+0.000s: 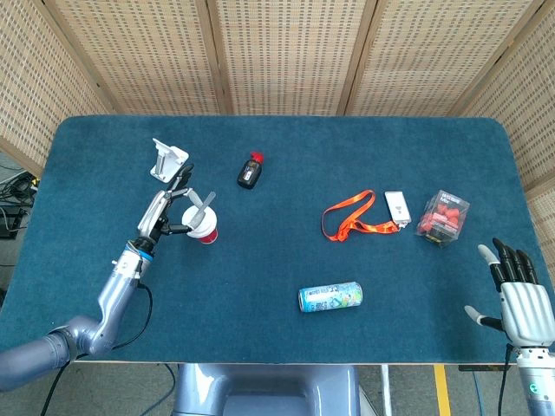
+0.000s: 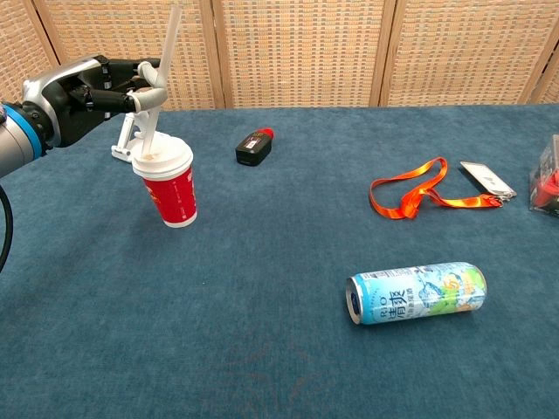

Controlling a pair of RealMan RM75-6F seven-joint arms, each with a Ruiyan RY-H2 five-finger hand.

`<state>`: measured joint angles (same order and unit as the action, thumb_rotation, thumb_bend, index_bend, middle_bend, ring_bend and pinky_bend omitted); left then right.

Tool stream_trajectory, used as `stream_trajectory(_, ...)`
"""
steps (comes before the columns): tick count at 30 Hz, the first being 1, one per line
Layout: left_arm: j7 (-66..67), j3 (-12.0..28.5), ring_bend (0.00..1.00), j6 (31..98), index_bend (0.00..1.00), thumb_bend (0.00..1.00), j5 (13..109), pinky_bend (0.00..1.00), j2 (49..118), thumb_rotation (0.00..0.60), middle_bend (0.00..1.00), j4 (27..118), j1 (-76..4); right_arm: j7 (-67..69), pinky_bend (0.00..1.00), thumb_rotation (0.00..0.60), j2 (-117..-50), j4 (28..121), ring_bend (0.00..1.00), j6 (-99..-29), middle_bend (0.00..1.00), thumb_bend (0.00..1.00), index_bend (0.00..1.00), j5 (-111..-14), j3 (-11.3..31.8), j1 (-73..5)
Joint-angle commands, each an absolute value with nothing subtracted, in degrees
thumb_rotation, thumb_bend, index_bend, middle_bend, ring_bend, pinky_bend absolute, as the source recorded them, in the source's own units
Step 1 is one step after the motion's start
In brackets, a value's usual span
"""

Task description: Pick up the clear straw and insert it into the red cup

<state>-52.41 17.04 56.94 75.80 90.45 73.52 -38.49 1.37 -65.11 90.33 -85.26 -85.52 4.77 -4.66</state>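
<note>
Clear straw (image 2: pixel 160 92) tip seated through red cup (image 2: pixel 173 186) lid; left robot hand (image 2: pixel 92 87) pinches it at cup's 11 o'clock. Release remains. Right robot hand (image 1: pixel 523 299) splayed, empty.

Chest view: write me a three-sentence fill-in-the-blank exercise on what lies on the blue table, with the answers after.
1. The clear plastic straw pinched by the left hand pokes into the white lid of the ____ paper cup.
2. The light-blue drink can lies on its ____.
3. The orange lanyard lies to the ____ of the small black bottle.

Answers: red; side; right
</note>
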Motion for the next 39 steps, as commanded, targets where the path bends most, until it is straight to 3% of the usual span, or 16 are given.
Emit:
stream_trajectory(1, -52.5, 17.1, 0.00, 56.9, 0.67, 0.37, 75.7, 0.00, 90.5, 0.600, 0.00, 73.5, -38.6, 1.4, 0.00, 0.600, -65.1, 90.3, 0.00, -85.2, 0.00, 0.07, 0.13, -85.5, 4.8, -4.7)
stream_trajectory(39, -52.9, 15.1, 0.00, 57.9, 0.68, 0.31, 77.3, 0.00, 93.0, 0.600, 0.00, 69.0, -38.3, 0.8, 0.00, 0.600, -65.6, 89.8, 0.00, -84.7, 0.00, 0.07, 0.13, -85.4, 4.6, -5.0)
